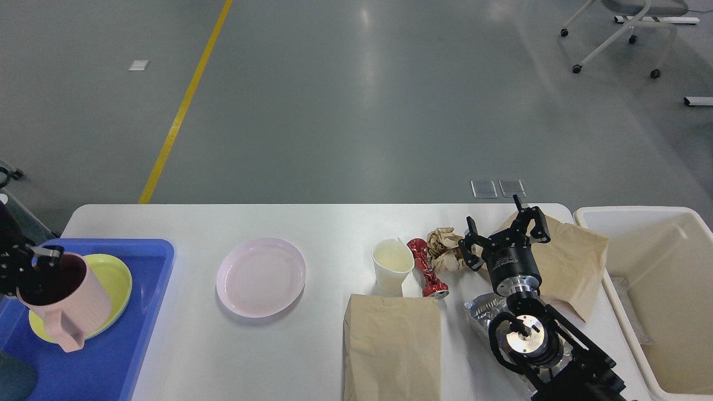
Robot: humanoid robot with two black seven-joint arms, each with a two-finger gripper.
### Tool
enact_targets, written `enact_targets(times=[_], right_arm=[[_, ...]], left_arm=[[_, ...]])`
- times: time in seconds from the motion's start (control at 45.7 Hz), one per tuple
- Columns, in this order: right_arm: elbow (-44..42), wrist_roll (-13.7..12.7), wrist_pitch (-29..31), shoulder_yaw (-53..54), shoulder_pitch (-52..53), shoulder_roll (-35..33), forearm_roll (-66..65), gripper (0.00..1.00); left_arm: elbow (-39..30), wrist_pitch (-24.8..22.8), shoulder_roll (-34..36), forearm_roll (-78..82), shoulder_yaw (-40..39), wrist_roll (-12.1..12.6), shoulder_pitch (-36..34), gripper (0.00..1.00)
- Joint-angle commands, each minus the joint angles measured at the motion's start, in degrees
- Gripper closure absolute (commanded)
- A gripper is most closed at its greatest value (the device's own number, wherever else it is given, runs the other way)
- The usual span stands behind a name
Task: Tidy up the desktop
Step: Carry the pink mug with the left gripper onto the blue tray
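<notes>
The white desktop [334,223] spans the view. At its left end my left gripper [38,267] is shut on the rim of a pink mug [72,309]. The mug hangs over or rests on a yellow plate [114,278] inside the blue tray [122,356]; I cannot tell whether they touch. On the right, my right gripper [503,225] stands open and empty above a brown paper bag [574,262], with a crumpled brown paper ball [444,250] just to its left.
A pink plate [260,277] lies left of centre. A white paper cup [391,270], a crushed red can [426,267], a flat paper bag [392,345] and a foil pouch [483,311] cluster at right. The cream bin [663,223] stands off the right edge.
</notes>
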Motion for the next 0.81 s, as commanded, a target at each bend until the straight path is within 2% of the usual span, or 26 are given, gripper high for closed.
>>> enact_targets(times=[0.0, 0.087, 0.284, 0.569, 0.787], right_arm=[[-0.02, 0.0, 0.0, 0.0, 0.0, 0.0, -0.01, 0.0], [-0.02, 0.0, 0.0, 0.0, 0.09, 0.0, -0.01, 0.0], [-0.02, 0.0, 0.0, 0.0, 0.09, 0.0, -0.01, 0.0], [-0.02, 0.0, 0.0, 0.0, 0.0, 0.0, -0.01, 0.0], [-0.02, 0.0, 0.0, 0.0, 0.0, 0.0, -0.01, 0.0]], left_arm=[[6.59, 0.0, 0.34, 3.98, -10.22, 0.15, 14.56, 1.0], [8.88, 0.0, 0.51, 5.65, -13.4, 0.15, 19.76, 1.0], [12.4, 0.16, 4.12, 11.1, -17.35, -0.29, 26.44, 1.0], [12.84, 10.88, 6.05, 13.3, -20.52, -1.69, 32.6, 1.0], [12.75, 12.29, 5.88, 13.65, -22.63, -1.69, 34.01, 1.0]])
